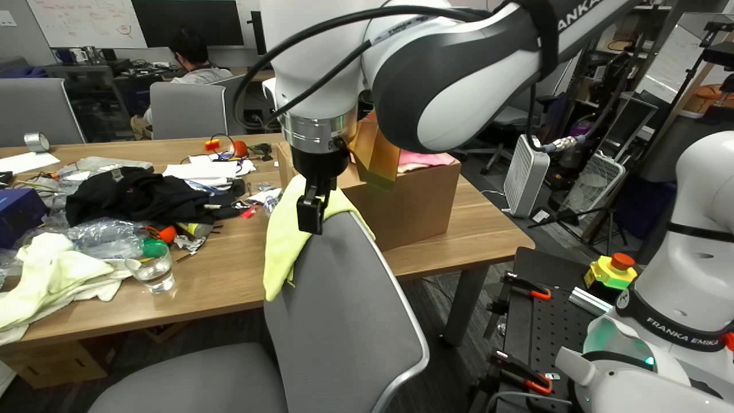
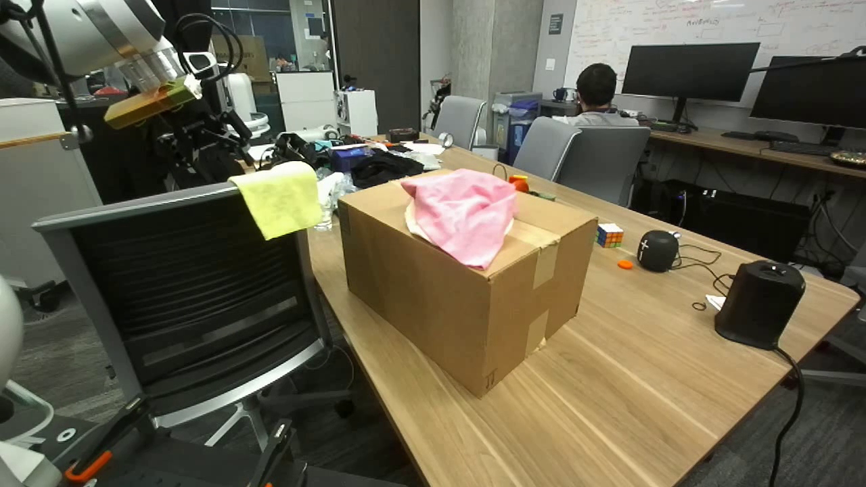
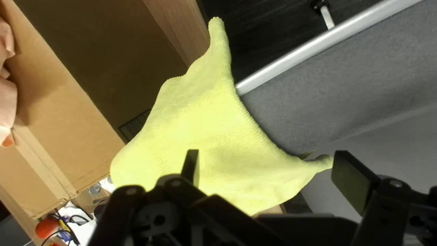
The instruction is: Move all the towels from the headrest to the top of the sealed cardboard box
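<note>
A yellow towel (image 1: 284, 241) hangs over the top edge of the grey chair back (image 1: 350, 292). It also shows in an exterior view (image 2: 284, 199) and in the wrist view (image 3: 205, 119). A pink towel (image 2: 467, 210) lies with a whitish cloth under it on the sealed cardboard box (image 2: 419, 291); the towel's edge shows in the wrist view (image 3: 6, 99). My gripper (image 1: 312, 215) points down above the chair back by the yellow towel. In the wrist view its fingers (image 3: 269, 169) are wide apart, the towel below and between them, with nothing gripped.
The box stands on the wooden table (image 2: 643, 379) beside the chair. A glass of water (image 1: 153, 272), a pale yellow cloth (image 1: 51, 278), a black garment (image 1: 137, 195) and plastic wrap clutter the table. Black speakers (image 2: 761, 304) and a puzzle cube (image 2: 609, 235) stand beyond the box.
</note>
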Motion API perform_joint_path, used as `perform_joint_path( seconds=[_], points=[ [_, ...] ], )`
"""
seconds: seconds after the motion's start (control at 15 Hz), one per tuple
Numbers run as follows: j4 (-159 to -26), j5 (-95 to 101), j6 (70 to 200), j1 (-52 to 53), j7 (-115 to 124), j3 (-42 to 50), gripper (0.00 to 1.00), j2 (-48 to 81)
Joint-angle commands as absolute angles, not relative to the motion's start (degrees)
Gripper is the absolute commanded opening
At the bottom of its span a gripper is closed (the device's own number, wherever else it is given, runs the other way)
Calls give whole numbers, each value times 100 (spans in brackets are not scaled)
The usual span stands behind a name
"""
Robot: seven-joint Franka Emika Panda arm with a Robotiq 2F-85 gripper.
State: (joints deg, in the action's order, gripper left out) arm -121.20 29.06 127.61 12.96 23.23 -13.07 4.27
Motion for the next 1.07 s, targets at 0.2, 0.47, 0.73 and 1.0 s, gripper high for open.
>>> perform_joint_path(
  seconds=[0.2, 0.47, 0.73, 1.0],
  points=[
    [-11742, 3389, 12748, 1368, 2776, -1083, 100, 764],
    [-11644, 3676, 12707, 1362, 3017, -944, 100, 906],
    [-11585, 3677, 12683, 1366, 3085, -867, 100, 993],
    [-11586, 3620, 12677, 1359, 3075, -839, 100, 1008]
  ],
)
